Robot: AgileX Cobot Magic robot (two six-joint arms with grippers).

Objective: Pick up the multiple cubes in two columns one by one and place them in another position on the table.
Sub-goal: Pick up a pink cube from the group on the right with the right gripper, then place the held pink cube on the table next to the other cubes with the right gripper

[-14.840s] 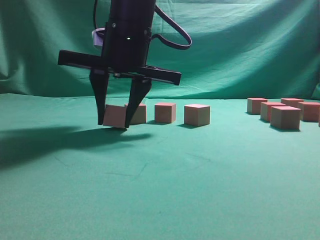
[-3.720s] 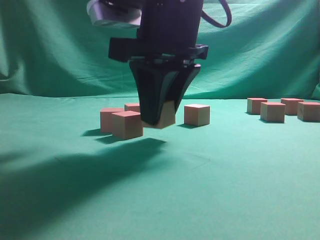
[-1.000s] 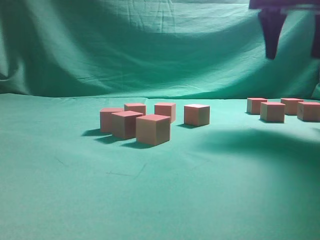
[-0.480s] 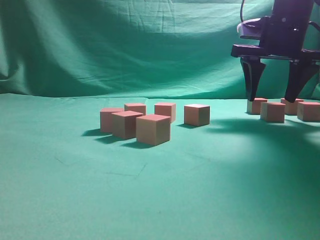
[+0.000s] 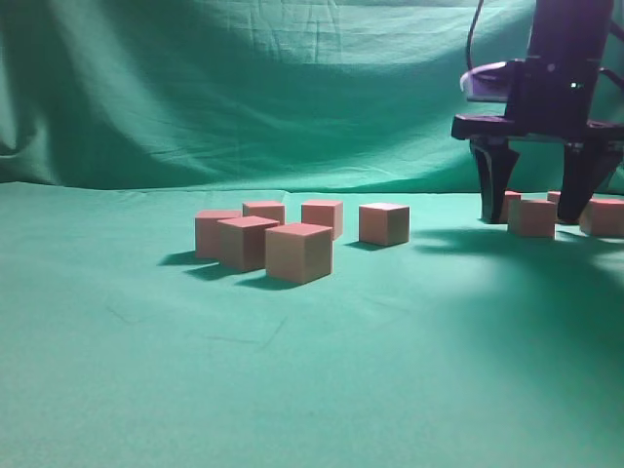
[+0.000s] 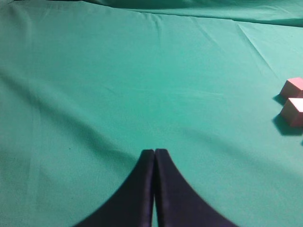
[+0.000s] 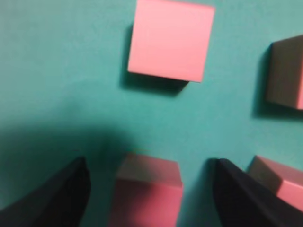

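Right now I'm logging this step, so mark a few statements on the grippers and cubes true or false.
1. The right gripper is open, its fingers either side of a cube. True.
2. The left gripper is open over a cube. False: its fingers are shut together over bare table, with two cubes off at the right edge of the left wrist view.
3. The right gripper has lifted a cube clear of the table. False: the cube between its fingers sits on the cloth, not yet gripped.
4. Five cubes form the left group in the exterior view. True: four stand close together and one stands a little to their right.
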